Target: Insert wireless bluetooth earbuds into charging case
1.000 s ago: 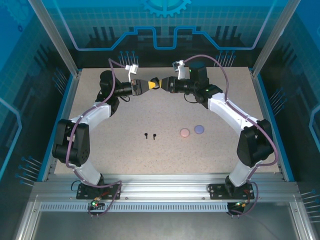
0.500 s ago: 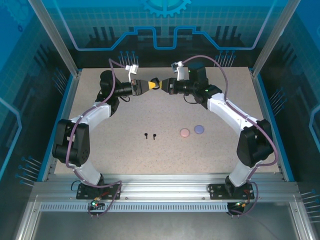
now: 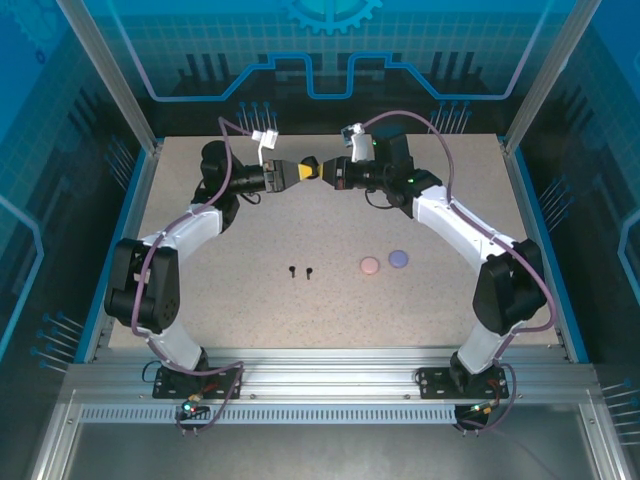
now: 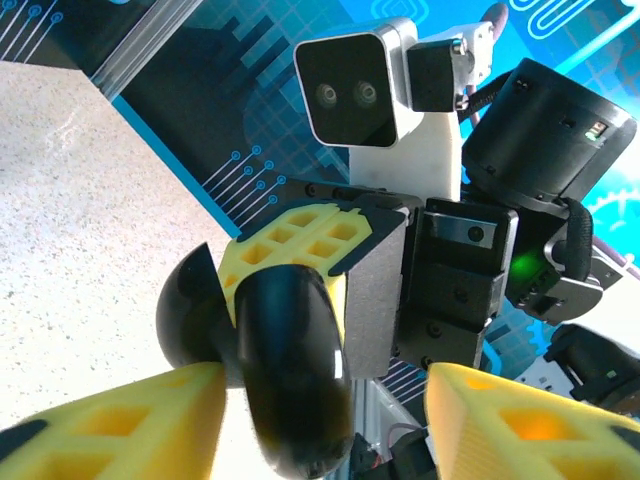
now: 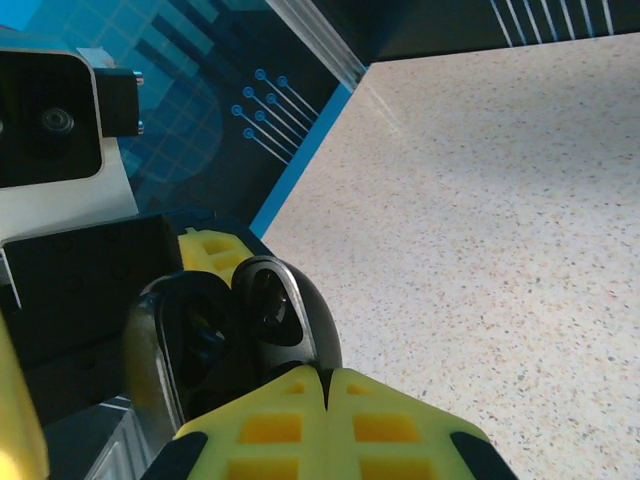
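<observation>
Speckled bench [image 3: 250, 225] carries two black earbuds [image 3: 291, 271] near its middle, with a pink case [image 3: 369, 265] and a lilac case [image 3: 399, 258] to their right. Raised at the far side, the right gripper [image 5: 325, 385] has its jaws pinched on an open black case [image 5: 265, 310]. The left gripper [image 4: 325, 378] holds its jaws wide around it.

From overhead I see both white-and-black arms reaching to the far middle of the speckled beige desk [image 3: 250, 240], their yellow-fingered ends nose to nose above it. My left tool [image 3: 294, 172] and right tool [image 3: 317, 170] nearly touch. A small black charging case [image 3: 308, 161] sits between their tips, and I cannot tell from here which one grips it. Nearer to me, two tiny black stemmed earbuds [image 3: 291, 271] lie side by side on the desk, not touching. To their right a round pale pink case [image 3: 370, 265] sits just beside a round lilac case [image 3: 399, 258], well apart from both tools.
</observation>
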{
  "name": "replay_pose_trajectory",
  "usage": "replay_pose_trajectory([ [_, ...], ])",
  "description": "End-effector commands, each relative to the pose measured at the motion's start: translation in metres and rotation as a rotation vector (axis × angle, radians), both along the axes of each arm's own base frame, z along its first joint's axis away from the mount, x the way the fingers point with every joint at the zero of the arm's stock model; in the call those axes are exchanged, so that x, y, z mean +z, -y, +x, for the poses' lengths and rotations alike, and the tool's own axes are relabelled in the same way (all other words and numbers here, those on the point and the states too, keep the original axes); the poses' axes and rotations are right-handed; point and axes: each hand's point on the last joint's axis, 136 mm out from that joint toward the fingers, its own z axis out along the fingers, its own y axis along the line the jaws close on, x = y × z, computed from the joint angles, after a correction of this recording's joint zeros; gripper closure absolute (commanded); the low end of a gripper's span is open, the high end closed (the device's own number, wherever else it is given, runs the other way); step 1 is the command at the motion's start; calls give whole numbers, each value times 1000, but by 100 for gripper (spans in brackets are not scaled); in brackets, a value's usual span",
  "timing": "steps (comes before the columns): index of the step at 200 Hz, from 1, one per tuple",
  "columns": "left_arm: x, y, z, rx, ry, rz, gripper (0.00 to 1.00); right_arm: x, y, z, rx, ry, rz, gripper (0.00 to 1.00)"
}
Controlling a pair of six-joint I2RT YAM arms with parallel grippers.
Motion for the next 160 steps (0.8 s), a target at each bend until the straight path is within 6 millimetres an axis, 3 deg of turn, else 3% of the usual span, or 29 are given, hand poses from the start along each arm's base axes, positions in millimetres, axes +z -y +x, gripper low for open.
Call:
replay_pose_trajectory([
  [1, 7, -1, 2, 41, 65, 23, 36, 14, -4, -4, -16, 34, -35, 100],
  [44, 12, -11, 13, 72, 85, 47, 28, 25, 18, 6, -72, 65, -91, 100],
  [87, 5, -14, 27, 86, 102, 138, 21, 33, 36, 20, -73, 96, -173, 100],
  [160, -5, -11, 57, 58, 128, 268, 18, 26, 40, 50, 12, 174, -321, 100],
])
